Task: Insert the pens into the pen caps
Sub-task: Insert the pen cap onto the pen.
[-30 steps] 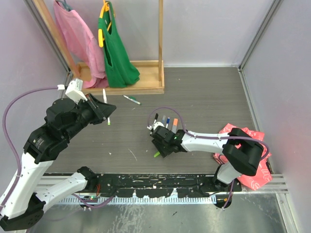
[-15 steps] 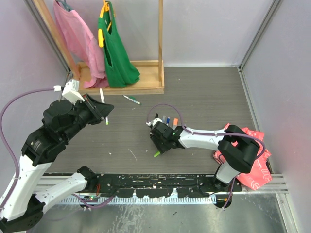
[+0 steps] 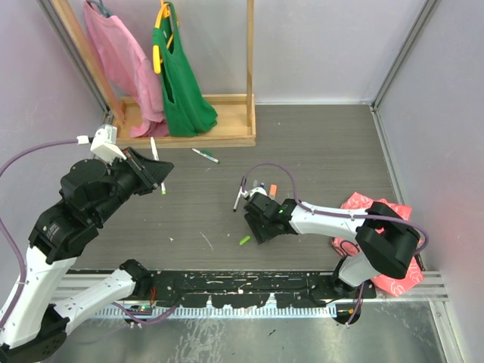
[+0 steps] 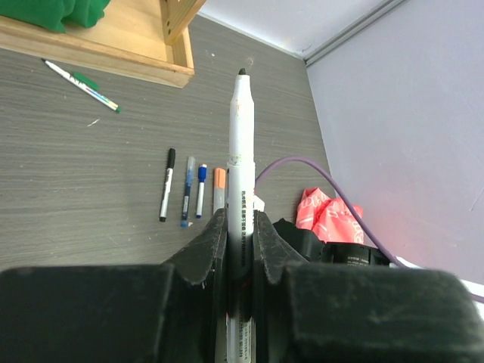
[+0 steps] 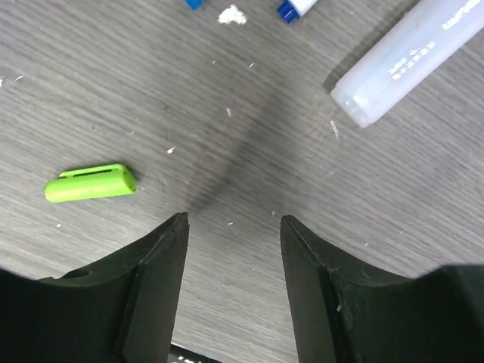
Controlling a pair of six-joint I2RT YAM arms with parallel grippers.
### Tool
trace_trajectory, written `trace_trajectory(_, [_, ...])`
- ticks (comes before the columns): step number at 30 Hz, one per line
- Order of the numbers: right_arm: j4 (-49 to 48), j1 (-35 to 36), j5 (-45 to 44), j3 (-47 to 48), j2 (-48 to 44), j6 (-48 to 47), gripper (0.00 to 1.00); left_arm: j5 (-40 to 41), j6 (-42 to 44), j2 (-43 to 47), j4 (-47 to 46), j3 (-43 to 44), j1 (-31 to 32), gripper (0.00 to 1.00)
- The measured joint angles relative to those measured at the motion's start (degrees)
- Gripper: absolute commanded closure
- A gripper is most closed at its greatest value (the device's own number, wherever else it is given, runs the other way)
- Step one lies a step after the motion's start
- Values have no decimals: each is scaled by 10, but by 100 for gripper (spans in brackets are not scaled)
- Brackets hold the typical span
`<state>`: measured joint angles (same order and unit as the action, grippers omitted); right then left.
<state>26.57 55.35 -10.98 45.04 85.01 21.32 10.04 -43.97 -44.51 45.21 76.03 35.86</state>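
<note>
Grey wood-grain table (image 3: 325, 151): light-green plastic cap (image 5: 89, 183) likely light, slick; pinch mid-body. Right gripper (image 5: 233, 221) parted, empty; left gripper (image 4: 239, 223) clamps white pen (image 4: 240, 136).

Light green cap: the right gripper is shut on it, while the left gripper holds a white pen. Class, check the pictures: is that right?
No. The right gripper is open, and the light green cap lies untouched on the table beside it, as the right wrist view shows. The left gripper does hold a white pen.
</note>
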Motion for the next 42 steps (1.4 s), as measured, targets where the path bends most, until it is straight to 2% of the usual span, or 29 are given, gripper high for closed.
trace_trajectory(8, [5,34,20,-1,-1,29,42,11,0,-1,0,-1,0,100])
trace_trajectory(19, [4,36,11,23,35,33,41,13,0,-5,17,-38,0,100])
trace_trajectory(21, [2,36,10,33,46,32,41,14,0,-5,23,-45,0,95])
trace_trajectory(24, [-1,36,8,45,58,31,41,17,-2,-3,26,-58,0,96])
trace_trajectory(28, [-4,36,-5,61,74,29,41,17,-4,1,40,-77,0,100])
trace_trajectory(42, [2,35,-65,88,86,34,41,17,-7,23,58,-112,0,100])
